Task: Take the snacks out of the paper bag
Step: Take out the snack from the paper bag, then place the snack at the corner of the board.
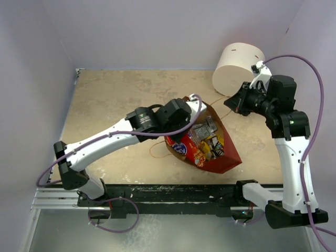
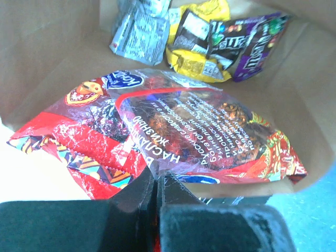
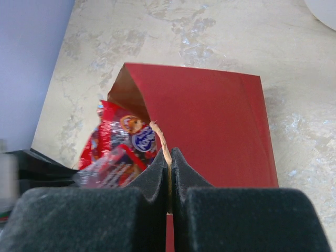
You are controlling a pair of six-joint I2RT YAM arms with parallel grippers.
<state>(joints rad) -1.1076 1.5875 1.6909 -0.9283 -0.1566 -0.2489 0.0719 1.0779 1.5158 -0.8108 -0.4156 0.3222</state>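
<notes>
pinches in left gripper (image 2: 156, 191) near edge of large red cartoon-printed snack bag (image 2: 199, 136) lying lengthwise across frame, inside red-brown paper bag (image 1: 224, 161).

Lighting is even and diffuse, shadows soft. Left wrist view: overexposed white patch near left, glare on the red snack bag (image 2: 173, 131). Black pads (image 2: 220, 228) nearest the lens are blurred

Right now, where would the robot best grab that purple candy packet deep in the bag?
Probably the edge away from the yellow wrappers, which crowd its other side. The purple candy packet lies at the paper bag's far end. Come in through the open mouth, passing over the big red snack bag.
</notes>
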